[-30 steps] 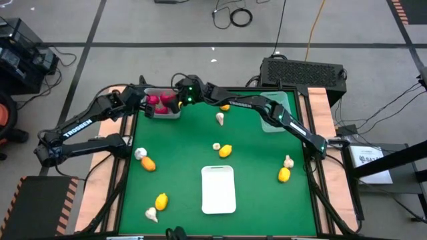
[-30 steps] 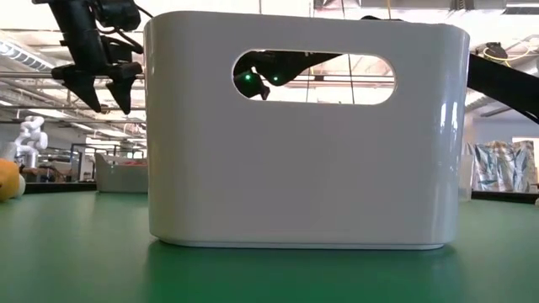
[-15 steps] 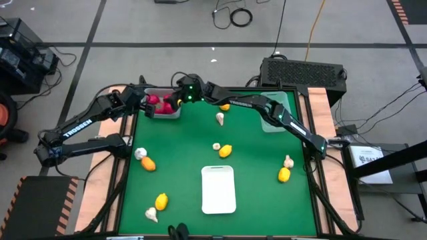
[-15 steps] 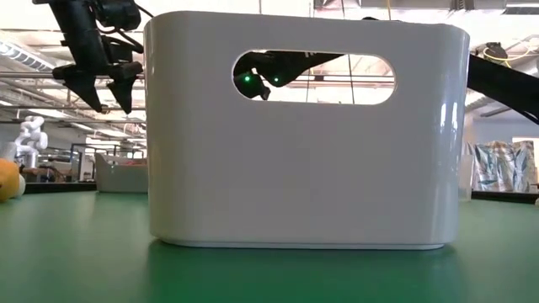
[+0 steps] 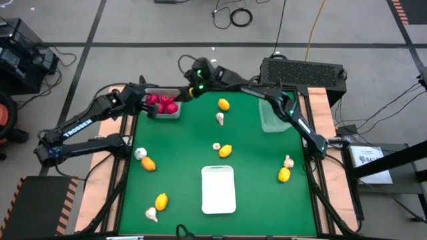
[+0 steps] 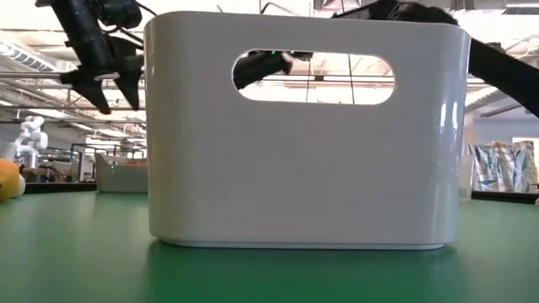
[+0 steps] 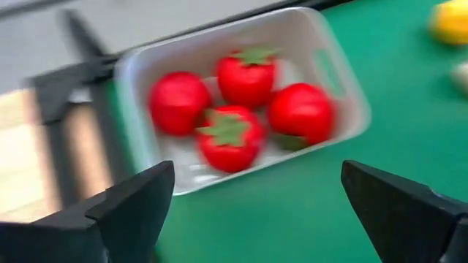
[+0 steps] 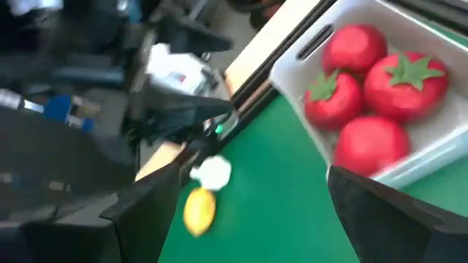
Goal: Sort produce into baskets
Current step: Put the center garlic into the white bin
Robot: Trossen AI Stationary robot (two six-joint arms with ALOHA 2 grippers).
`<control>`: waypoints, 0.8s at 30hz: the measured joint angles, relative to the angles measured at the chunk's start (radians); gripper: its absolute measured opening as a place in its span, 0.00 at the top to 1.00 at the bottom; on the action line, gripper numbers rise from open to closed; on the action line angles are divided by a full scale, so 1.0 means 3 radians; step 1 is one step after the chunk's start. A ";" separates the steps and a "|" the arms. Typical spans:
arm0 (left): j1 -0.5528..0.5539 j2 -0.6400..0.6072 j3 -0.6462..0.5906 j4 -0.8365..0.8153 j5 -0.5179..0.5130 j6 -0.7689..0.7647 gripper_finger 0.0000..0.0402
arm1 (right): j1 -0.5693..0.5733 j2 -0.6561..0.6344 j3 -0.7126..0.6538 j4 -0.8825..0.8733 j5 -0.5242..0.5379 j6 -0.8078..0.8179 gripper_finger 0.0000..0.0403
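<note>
Blocking low view: white bin (image 6: 303, 168)

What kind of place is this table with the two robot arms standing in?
Probably a robotics lab or an open workshop hall. The low view shows a high ceiling with rows of lights and a small white humanoid robot figure in the background; the high view shows loose black cables on a grey concrete floor.

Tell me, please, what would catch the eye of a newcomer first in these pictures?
First, the four round red toy tomatoes packed in the whitish-grey plastic tub at the far left corner of the green table. The left end effector and the right end effector, both open, flank that tub. Yellow and orange lemon-shaped pieces and small white garlic bulbs lie scattered around a white rectangular container near the front.
</note>
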 joint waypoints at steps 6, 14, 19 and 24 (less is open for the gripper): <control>-0.0184 0.0001 0.0000 0.0496 0.0610 -0.0145 0.01 | 0.0147 -0.0572 0.0001 -0.1481 0.0174 -0.0863 0.20; -0.0687 0.0083 0.0003 0.1079 0.0656 -0.0352 0.01 | 0.0551 -0.1177 0.0001 -0.2879 0.1125 -0.1295 0.22; -0.1023 0.0335 0.0003 0.1210 0.0723 -0.0350 0.01 | 0.0900 -0.1409 0.0001 -0.3303 0.1527 -0.1092 0.22; -0.1346 0.0648 0.0003 0.1283 0.0822 -0.0324 0.01 | 0.1327 -0.1526 0.0000 -0.3534 0.1993 -0.0712 0.22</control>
